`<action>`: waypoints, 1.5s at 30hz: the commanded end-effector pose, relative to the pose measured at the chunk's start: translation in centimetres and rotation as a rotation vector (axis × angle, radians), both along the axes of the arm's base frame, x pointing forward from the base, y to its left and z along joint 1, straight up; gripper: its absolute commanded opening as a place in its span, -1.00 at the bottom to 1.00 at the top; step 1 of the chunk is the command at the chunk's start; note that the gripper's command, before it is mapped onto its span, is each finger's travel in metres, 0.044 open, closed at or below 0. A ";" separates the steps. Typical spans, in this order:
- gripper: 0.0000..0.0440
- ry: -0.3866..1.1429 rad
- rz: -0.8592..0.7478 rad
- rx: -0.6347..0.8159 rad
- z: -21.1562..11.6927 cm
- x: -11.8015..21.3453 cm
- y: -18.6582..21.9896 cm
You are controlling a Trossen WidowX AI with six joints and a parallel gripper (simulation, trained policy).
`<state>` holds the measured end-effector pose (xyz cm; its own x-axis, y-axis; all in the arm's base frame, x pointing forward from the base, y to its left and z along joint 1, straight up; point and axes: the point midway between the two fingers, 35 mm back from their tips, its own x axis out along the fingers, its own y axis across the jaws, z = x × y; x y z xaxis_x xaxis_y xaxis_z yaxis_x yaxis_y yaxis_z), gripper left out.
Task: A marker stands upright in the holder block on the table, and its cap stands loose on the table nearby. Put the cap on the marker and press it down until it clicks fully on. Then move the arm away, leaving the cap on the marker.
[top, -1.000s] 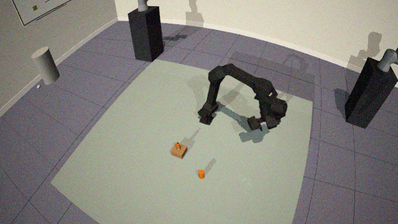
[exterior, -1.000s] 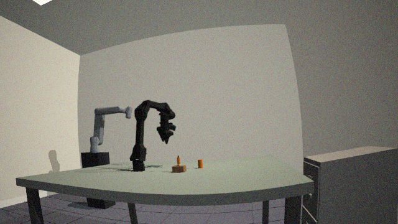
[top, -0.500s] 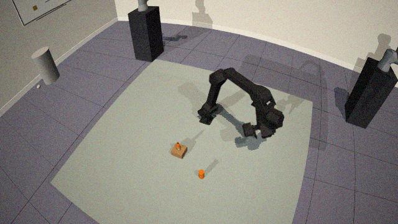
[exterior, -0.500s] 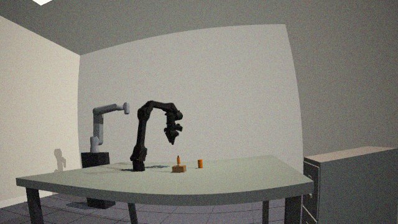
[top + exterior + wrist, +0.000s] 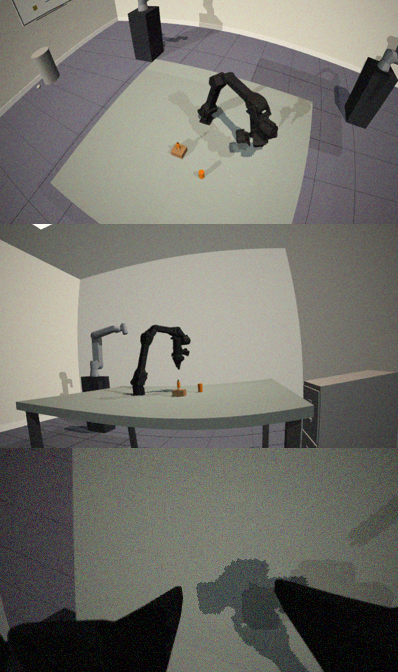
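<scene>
Top view, left to right: marker (image 5: 178,145) (image 5: 178,384) upright in holder block (image 5: 179,152) (image 5: 179,393), uncapped; orange cap (image 5: 201,174) (image 5: 200,387) standing on table (image 5: 124,140) (image 5: 186,407), apart from block; gripper (image 5: 251,142) (image 5: 178,368) (image 5: 227,588) raised above table, jaws apart, nothing between them.

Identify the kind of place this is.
Likely a robotics lab: a black arm on a table, a grey arm on a black pedestal behind it, and a drawer cabinet to one side.
</scene>
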<state>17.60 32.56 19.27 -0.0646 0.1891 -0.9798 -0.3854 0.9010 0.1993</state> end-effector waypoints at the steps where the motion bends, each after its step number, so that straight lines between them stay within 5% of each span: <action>1: 0.51 -0.004 -0.021 -0.008 -0.1 1.2 -0.4; 45: 0.47 0.000 -0.341 -0.134 -1.6 14.3 -10.8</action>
